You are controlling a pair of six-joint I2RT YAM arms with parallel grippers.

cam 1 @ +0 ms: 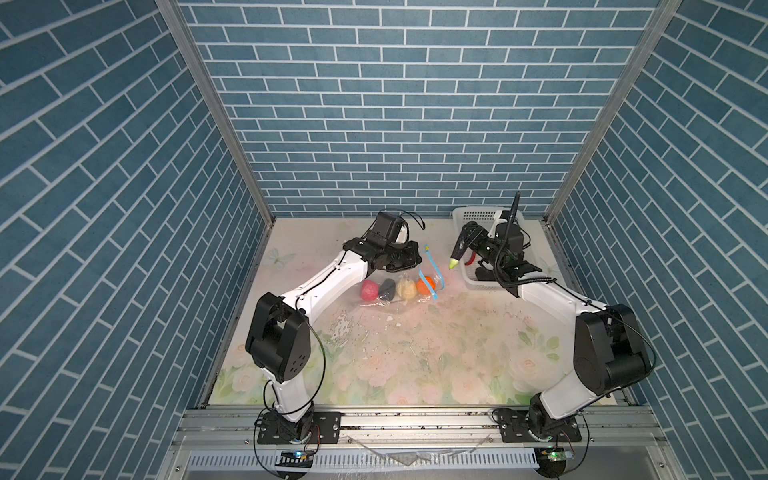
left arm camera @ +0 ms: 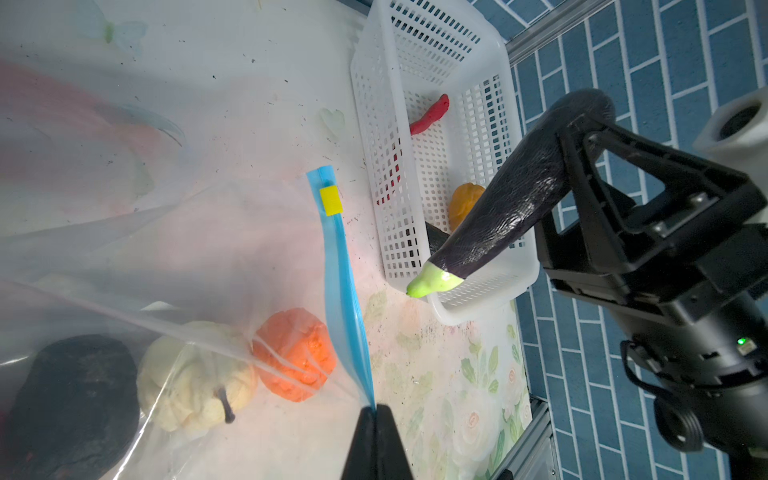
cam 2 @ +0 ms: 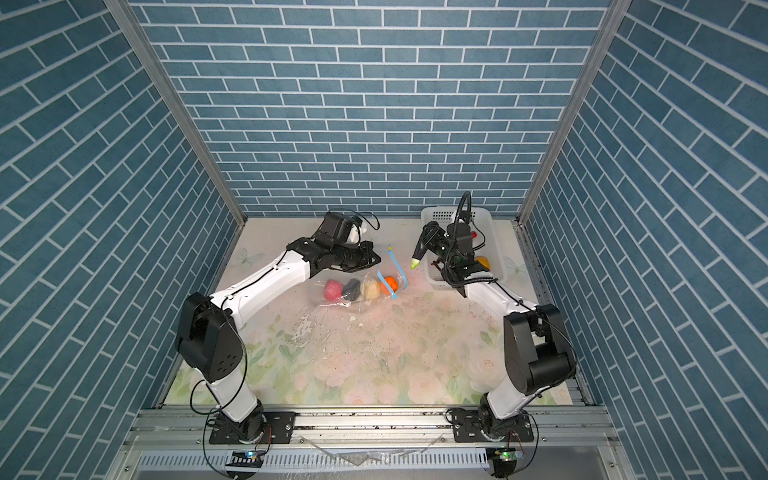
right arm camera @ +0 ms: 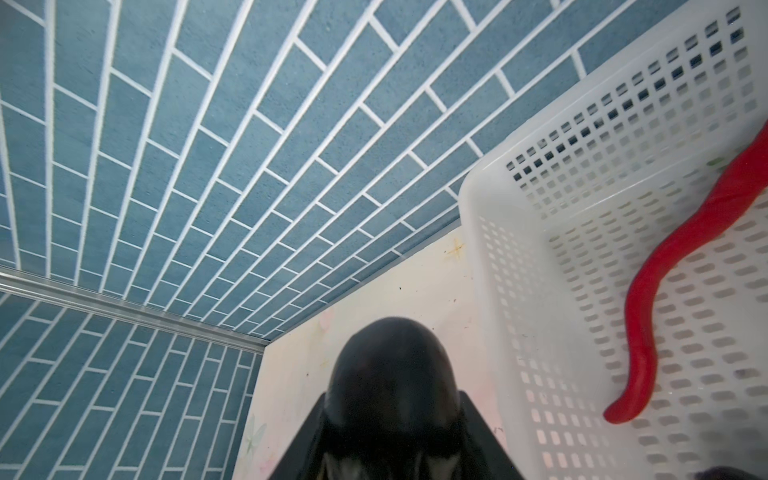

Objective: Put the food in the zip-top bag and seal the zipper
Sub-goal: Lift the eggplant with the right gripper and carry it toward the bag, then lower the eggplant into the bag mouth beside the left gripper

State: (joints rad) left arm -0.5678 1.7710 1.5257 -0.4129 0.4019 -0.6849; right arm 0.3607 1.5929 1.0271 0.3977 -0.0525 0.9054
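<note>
Here, right hand (cam 1: 468, 236) clamped on eggplant (left arm camera: 498, 208), green tip angled down toward bag (left arm camera: 208, 249), left hand (left arm camera: 376, 419) pinching zipper (left arm camera: 338, 257).

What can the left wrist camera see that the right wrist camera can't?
Only left wrist: the bag holding orange, cream and black lumps, its blue zipper pinched by the left pincer, and the green tip of the eggplant. Only right wrist: the chili's whole tail, unhidden by the basket wall. Both: basket, chili and eggplant.
</note>
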